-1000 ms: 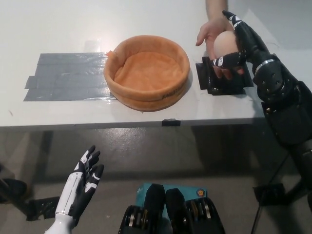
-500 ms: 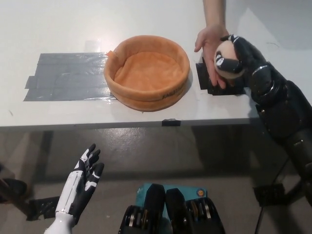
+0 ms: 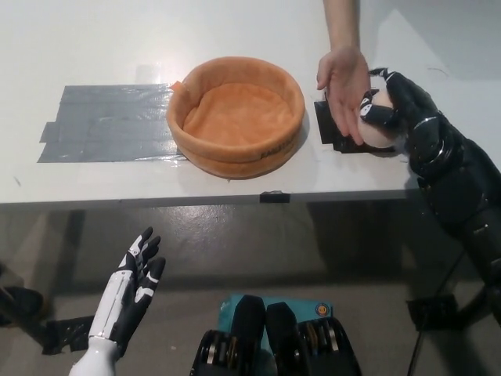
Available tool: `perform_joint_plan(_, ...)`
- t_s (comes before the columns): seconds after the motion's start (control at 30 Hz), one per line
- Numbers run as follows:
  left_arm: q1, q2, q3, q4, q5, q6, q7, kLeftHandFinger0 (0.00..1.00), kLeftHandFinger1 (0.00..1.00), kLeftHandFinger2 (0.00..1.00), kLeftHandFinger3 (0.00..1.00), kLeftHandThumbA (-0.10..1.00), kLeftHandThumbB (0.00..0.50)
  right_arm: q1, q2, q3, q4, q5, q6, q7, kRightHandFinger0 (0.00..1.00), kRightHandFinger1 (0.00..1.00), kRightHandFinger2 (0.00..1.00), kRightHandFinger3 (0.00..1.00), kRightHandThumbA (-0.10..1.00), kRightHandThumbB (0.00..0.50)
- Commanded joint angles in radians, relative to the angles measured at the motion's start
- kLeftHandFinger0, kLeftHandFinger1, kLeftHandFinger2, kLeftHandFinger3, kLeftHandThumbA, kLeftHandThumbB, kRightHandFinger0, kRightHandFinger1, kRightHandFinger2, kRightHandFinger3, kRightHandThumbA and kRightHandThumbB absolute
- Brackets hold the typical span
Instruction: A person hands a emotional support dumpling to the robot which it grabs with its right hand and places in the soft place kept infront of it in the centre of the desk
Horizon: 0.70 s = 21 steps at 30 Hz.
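Right hand (image 3: 391, 110) grips the dumpling (image 3: 376, 125) beside the person's open hand (image 3: 344, 82), right of the orange plush basket (image 3: 235, 117). Left hand (image 3: 133, 286) rests lower left, fingers spread, empty.

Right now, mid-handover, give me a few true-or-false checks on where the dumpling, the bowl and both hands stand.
1. The right hand is closed around the dumpling. True.
2. The dumpling already lies in the orange bowl. False: it is right of the bowl, over the black pad, and nothing lies in the bowl.
3. The person's hand is open beside the dumpling. True.
4. The left hand rests on the table. False: it hangs open below the table edge, at lower left.
5. Grey tape lies right of the bowl. False: it is on the left.
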State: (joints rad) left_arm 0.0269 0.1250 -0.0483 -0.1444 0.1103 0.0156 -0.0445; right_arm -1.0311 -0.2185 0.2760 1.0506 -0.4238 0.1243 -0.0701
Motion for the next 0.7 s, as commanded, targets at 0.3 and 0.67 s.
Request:
perform_joint_plan(0.3,-0.011,0.002,0.006,-0.034,0.006,-0.013,0.002,1.00,1.00,1.00,1.00,0.87,0.019,-0.029,0.056,-0.245,-0.194,0.163,-0.095,-0.102,0.00,0.42,0.86,0.78,-0.10,0.155)
perform_joint_plan(0.67,-0.010,0.004,0.007,-0.036,0.005,-0.009,0.001,1.00,1.00,1.00,1.00,0.88,0.038,-0.047,0.159,-0.547,-0.404,0.517,-0.019,-0.006,0.01,0.52,0.89,0.88,-0.10,0.136)
